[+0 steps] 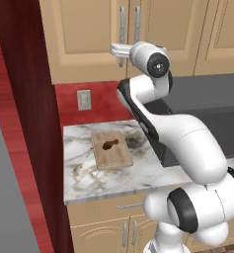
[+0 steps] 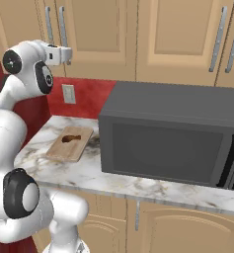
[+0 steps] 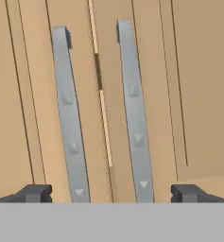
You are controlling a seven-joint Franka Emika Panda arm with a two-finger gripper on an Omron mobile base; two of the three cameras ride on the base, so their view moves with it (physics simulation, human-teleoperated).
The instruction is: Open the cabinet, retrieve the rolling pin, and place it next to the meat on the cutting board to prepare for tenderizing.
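Gripper [image 3: 111, 193] was seen spread wide, nothing held, facing both cabinet [image 1: 84, 39] handles [image 3: 134, 108]. Door judged rigid, hinged; one slim bar should be pinched mid-length.

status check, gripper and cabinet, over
Gripper open, facing both handles. Cabinet doors shut. Meat on cutting board. Nothing in the way.
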